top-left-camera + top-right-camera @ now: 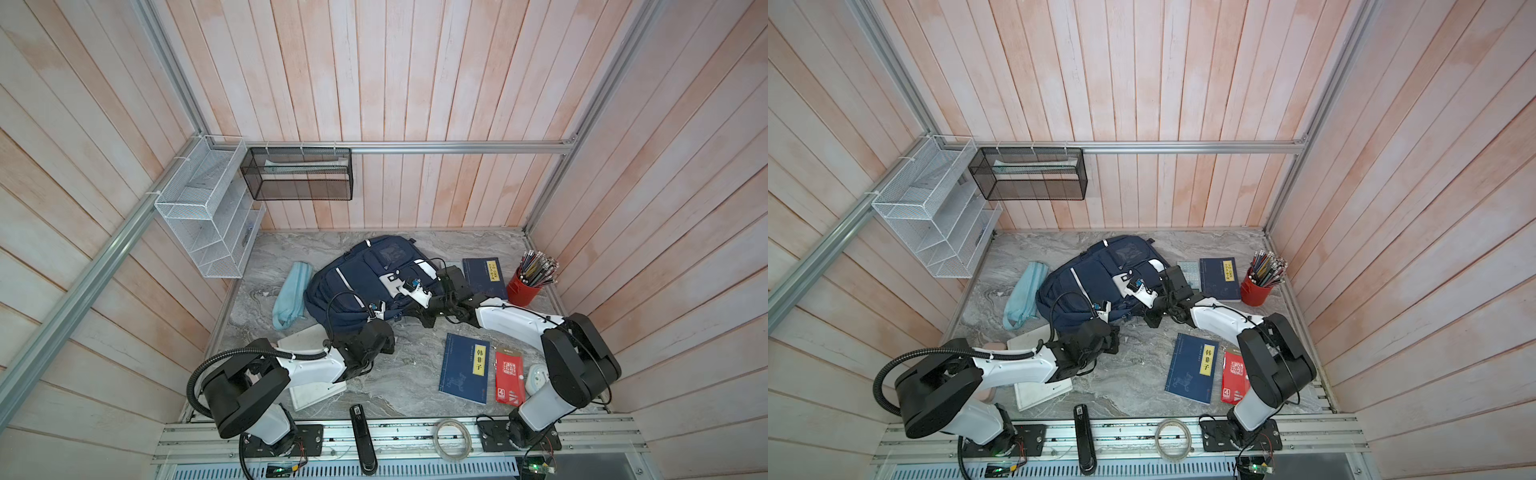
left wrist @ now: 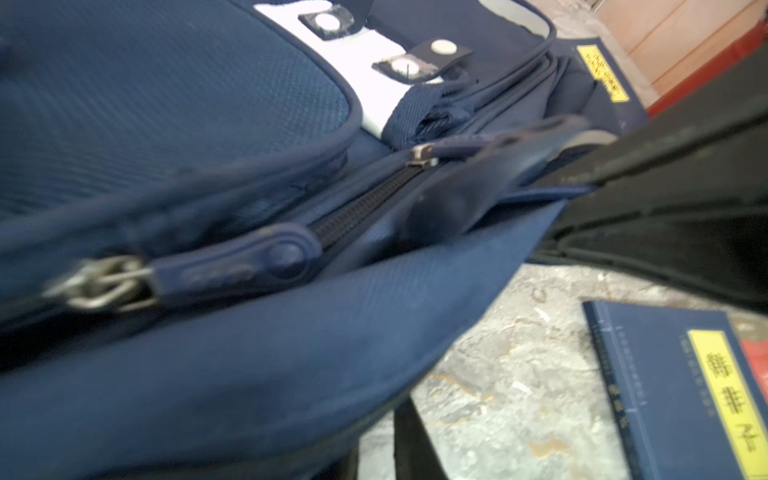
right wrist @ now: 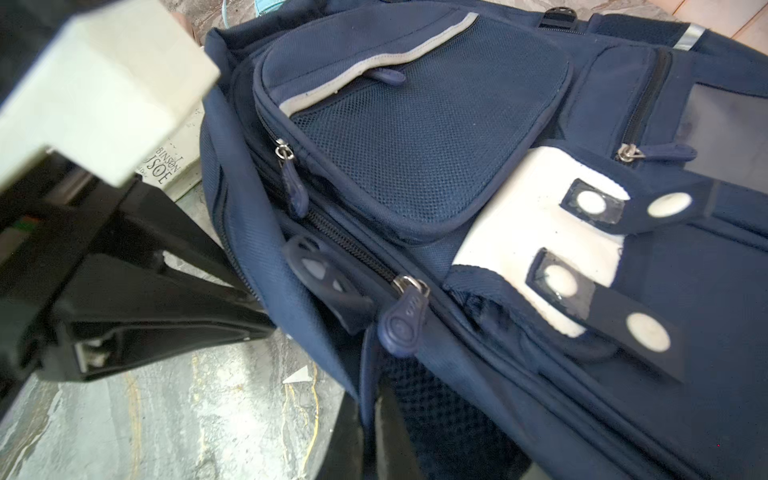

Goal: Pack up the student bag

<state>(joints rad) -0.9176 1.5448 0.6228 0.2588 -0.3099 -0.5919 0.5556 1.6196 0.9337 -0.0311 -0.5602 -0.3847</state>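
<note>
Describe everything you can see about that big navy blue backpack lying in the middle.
The large navy blue fabric backpack lies front up on the grey marbled tabletop. It is woven cloth, with a mesh-faced front pocket, pale reflective stripes, a white patch crossed by dark tabs bearing round pale studs, and several zips with rubbery navy pulls. The zip teeth that show are closed. It looks limp. The left claw reaches its side seam with its tips.

The nearest zip pull (image 2: 232,266) on the student bag (image 2: 208,395) is smeared in the left wrist view. Whether the left tool (image 3: 262,311) pinches fabric is unclear. The left arm (image 1: 309,365) covers part of a white book (image 1: 318,395) in both top views
</note>
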